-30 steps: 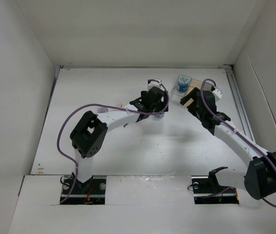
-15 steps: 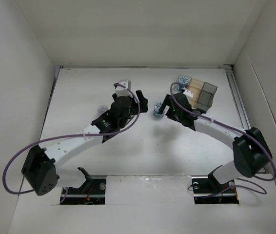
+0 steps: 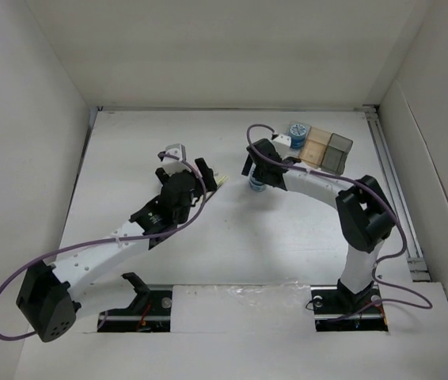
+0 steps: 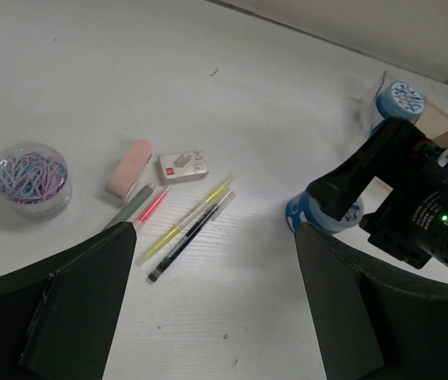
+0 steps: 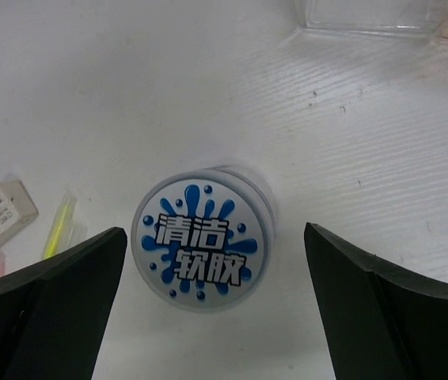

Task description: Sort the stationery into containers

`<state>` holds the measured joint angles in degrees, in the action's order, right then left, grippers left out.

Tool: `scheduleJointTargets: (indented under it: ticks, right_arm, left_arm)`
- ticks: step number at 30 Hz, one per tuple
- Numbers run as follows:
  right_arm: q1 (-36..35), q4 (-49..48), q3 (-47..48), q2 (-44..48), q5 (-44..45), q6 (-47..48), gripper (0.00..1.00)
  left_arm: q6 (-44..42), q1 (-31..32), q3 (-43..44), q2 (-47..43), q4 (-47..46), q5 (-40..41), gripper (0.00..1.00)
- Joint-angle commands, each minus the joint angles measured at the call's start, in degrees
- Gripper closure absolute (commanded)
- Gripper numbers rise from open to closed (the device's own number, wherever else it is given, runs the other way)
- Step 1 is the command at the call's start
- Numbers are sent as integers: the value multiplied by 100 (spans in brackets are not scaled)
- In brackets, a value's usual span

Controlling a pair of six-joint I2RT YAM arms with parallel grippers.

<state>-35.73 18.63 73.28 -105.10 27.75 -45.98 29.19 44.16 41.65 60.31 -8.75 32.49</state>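
A blue cylinder [image 5: 203, 241] with a printed grey-white lid stands on the table, also seen in the top view [image 3: 257, 188]. My right gripper [image 5: 213, 237] is open just above it, one finger on each side, not touching. A second blue cylinder [image 3: 296, 131] sits in the clear box of the container cluster [image 3: 324, 150]. Yellow, pink and dark pens [image 4: 188, 229] lie side by side beside a pinkish block [image 4: 127, 167]. My left gripper [image 4: 216, 233] is open and empty, hovering near the pens' right ends.
A round clear tub of coloured paper clips [image 4: 32, 178] stands left of the pinkish block. A small white box with a red mark [image 4: 180, 167] lies next to the pens. White walls enclose the table on three sides.
My right gripper has moved left from the containers to above the loose blue cylinder. My left arm has pulled back to the left, away from that cylinder.
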Motion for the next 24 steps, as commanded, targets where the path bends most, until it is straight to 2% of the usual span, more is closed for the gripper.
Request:
scheduleJointTargets:
  ticks: [1, 4, 6, 7, 8, 10, 14, 19, 24]
  right_arm:
    - [-22, 290, 459, -291, 345, 62, 0]
    - [-75, 290, 512, -432, 345, 62, 6]
    - [-75, 290, 512, -432, 398, -68, 18]
    - [-127, 290, 512, -432, 459, -69, 34]
    - [-128, 290, 512, -432, 581, -130, 40]
    - [-180, 351, 460, -170, 652, -131, 46]
    - [-85, 352, 565, 410, 767, -8, 48]
    - [827, 343, 1109, 640, 442, 238, 48]
    - [1436, 334, 1303, 587, 126, 369, 47]
  left_arm:
    - [-1, -22, -87, 217, -162, 284, 21]
    - [60, -22, -87, 270, -240, 101, 21]
    - [60, -22, -139, 270, -241, 39, 22]
    - [60, -22, -139, 270, -241, 38, 22]
    - [60, -22, -139, 192, -241, 38, 22]
    - [60, -22, -192, 104, -241, 38, 22]
    - [60, -22, -254, -20, -294, -15, 22]
    - [60, -22, -254, -20, -294, -15, 22]
    - [8, -22, -359, -143, -416, -76, 22]
